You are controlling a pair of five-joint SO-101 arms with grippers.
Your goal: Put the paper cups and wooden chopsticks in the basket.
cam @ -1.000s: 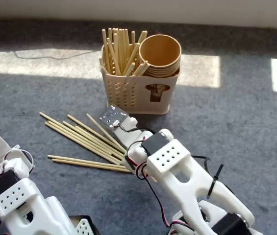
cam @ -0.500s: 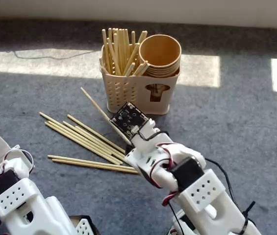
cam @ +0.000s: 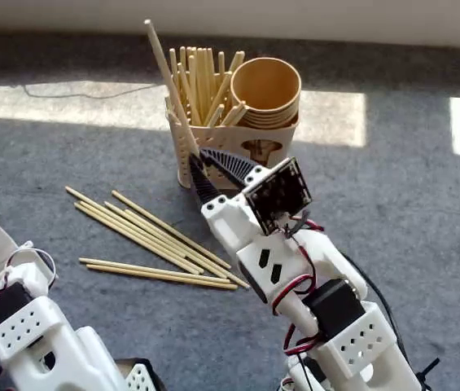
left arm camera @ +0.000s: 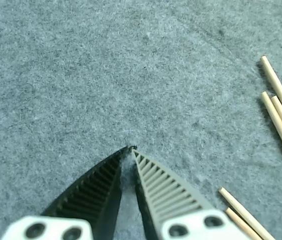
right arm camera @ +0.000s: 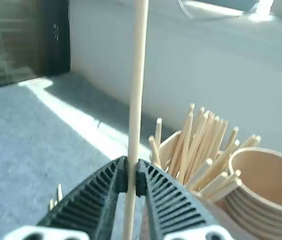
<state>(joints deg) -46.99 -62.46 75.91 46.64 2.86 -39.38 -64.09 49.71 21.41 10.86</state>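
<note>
A cream basket (cam: pixel 213 159) stands at the back of the carpet with several chopsticks (cam: pixel 201 81) and stacked paper cups (cam: pixel 266 90) inside. My right gripper (cam: pixel 199 158) is just in front of the basket, shut on one wooden chopstick (cam: pixel 167 77) that slants up past the basket's left side. In the right wrist view the held chopstick (right arm camera: pixel 138 75) rises between the fingertips of the right gripper (right arm camera: pixel 131 167), with the basket's sticks (right arm camera: pixel 195 142) and cups (right arm camera: pixel 260 182) behind. My left gripper (left arm camera: pixel 131 149) is shut on nothing, low over bare carpet.
Several loose chopsticks (cam: pixel 152 236) lie on the grey carpet, left of the right arm and in front of the basket. A few of them (left arm camera: pixel 280 120) lie near the left gripper. The left arm (cam: pixel 18 318) sits at the near left corner.
The right gripper has lifted one chopstick off the carpet pile and swung it upward toward the basket, so that it now stands steeply. The left arm has not moved.
</note>
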